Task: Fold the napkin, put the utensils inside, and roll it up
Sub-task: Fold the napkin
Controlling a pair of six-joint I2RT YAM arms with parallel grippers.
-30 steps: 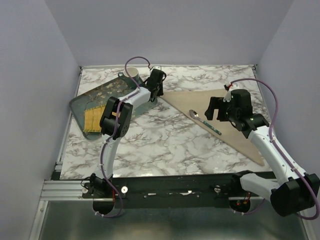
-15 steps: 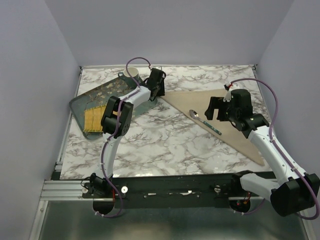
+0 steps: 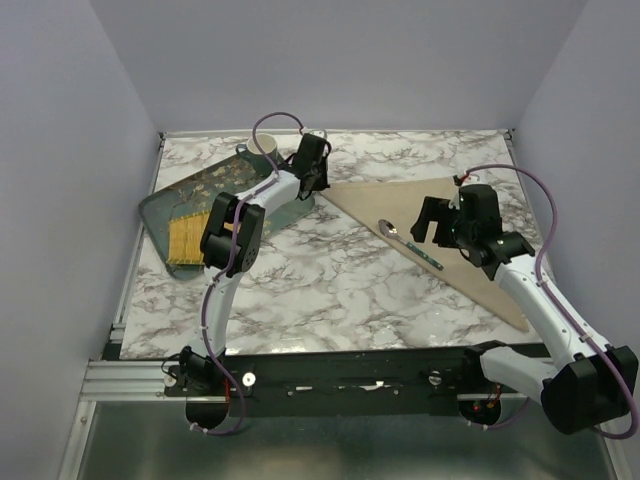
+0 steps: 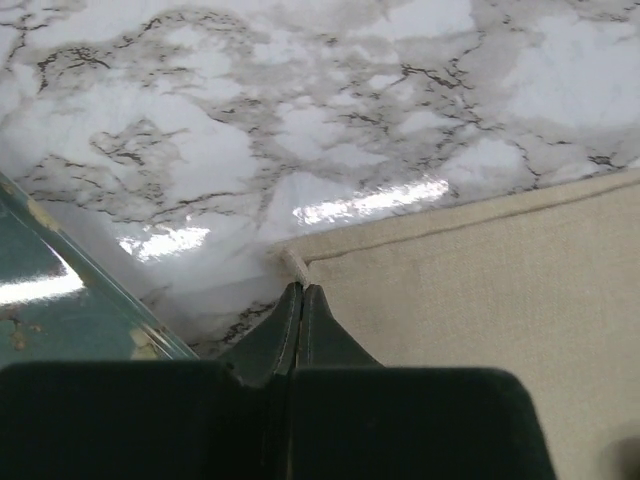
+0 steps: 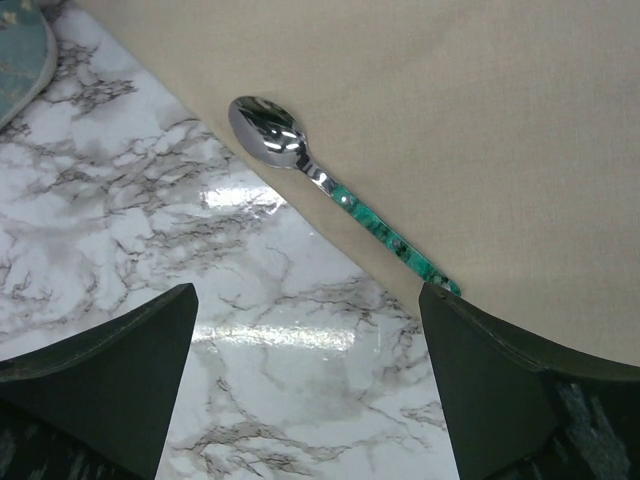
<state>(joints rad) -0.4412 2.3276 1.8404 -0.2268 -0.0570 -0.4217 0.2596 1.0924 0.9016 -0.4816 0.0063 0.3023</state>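
The beige napkin (image 3: 400, 205) lies folded into a triangle on the right half of the marble table. The spoon (image 3: 408, 243), with a silvery bowl and teal handle, lies on it along the folded diagonal edge. My left gripper (image 3: 315, 188) is shut at the napkin's left corner. In the left wrist view its closed tips (image 4: 301, 292) pinch the napkin (image 4: 480, 300) at that corner, and a small nub of cloth pokes out. My right gripper (image 3: 430, 222) is open and hovers over the spoon (image 5: 330, 185) and napkin (image 5: 480, 120). Its jaws (image 5: 307, 300) stand wide apart and empty.
A dark teal floral tray (image 3: 175, 195) sits at the back left, beside the left gripper, and holds a yellow ribbed mat (image 3: 185, 238). A dark teal cup with a white inside (image 3: 268, 148) stands at its far end. The tray's rim shows in the left wrist view (image 4: 40, 290).
My right gripper has drifted slightly toward the near right, staying open above the spoon. The left gripper, napkin and spoon have hardly moved.
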